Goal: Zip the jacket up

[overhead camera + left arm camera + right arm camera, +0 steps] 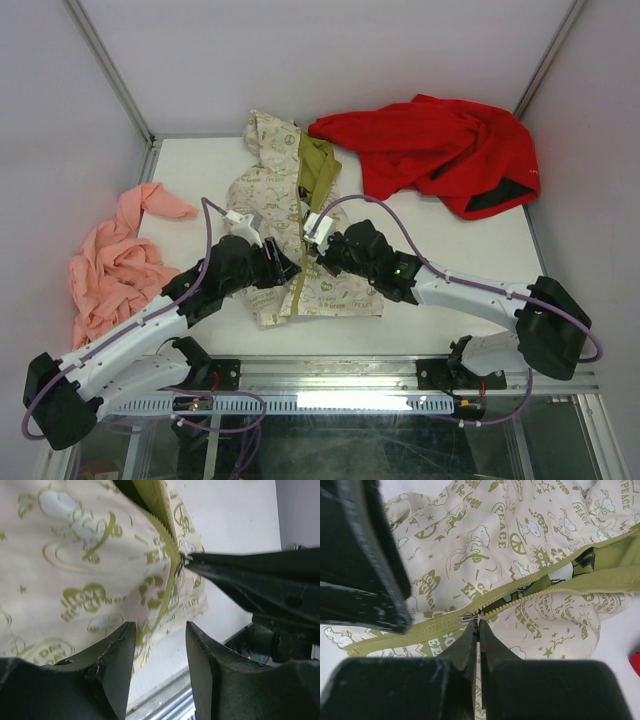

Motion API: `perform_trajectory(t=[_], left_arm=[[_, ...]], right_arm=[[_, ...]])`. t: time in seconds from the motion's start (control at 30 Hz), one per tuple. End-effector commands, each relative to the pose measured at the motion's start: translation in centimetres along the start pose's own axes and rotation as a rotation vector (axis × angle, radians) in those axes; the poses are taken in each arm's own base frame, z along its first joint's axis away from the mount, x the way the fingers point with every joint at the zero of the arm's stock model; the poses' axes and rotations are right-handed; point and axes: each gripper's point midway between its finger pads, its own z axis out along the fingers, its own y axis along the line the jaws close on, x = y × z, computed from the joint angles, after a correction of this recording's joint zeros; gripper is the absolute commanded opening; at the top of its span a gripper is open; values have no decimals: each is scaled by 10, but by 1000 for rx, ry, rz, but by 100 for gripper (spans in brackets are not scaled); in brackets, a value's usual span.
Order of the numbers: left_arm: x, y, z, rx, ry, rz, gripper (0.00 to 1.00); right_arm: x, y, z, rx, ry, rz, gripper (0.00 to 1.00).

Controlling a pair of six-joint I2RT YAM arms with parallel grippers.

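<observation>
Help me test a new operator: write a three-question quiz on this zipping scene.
1. Which pincer is shut on the zipper pull? A left, B right, C neither.
2. True or false: the jacket is zipped all the way up.
3. Fill in: the left pincer is ____, with a finger on either side of the zipped strip near the jacket's bottom edge.

Key
1. B: the right pincer pinches it.
2. False: beyond the pull the two sides gape apart.
3. Open.
</observation>
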Motion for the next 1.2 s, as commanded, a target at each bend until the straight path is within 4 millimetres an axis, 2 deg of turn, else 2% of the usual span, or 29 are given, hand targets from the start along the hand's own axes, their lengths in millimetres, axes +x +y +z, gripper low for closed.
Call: perform_trajectory(t=[0.0,0.13,0.23,0.33,0.37,0.57,0.73,0.83,0.93,1.0,1.07,1.17], left_arm=[[-36,-13,17,7,-119,57,44],[-38,-26,34,44,-91,78,41],[-35,-30,41,63,-64,91,26],[-22,-31,42,89,-9,96,5],[-17,-30,41,99,12,95,0],[16,-20,27,126,110,60,0],[32,-6,18,97,163,54,0],[34,6,13,40,162,63,0],[23,15,7,-34,123,84,0],[7,23,3,-110,76,112,0],[-15,31,-3,-198,28,150,0],[-63,30,-15,-284,-65,218,0]], right_arm=[[-30,13,-11,-53,-86,44,0],[-33,17,-12,-73,-95,52,0],[-33,17,-12,-72,-90,54,0],[-34,9,-10,-31,-89,49,0],[-36,2,-9,0,-90,46,0],[-39,-62,-6,250,-61,74,0],[-37,-125,-11,420,-52,131,0],[-39,-153,-17,476,-53,160,0],[-43,-169,-26,501,-66,172,0],[-46,-175,-35,512,-78,177,0],[-50,-180,-45,526,-86,178,0],[-59,-186,-65,554,-91,162,0]])
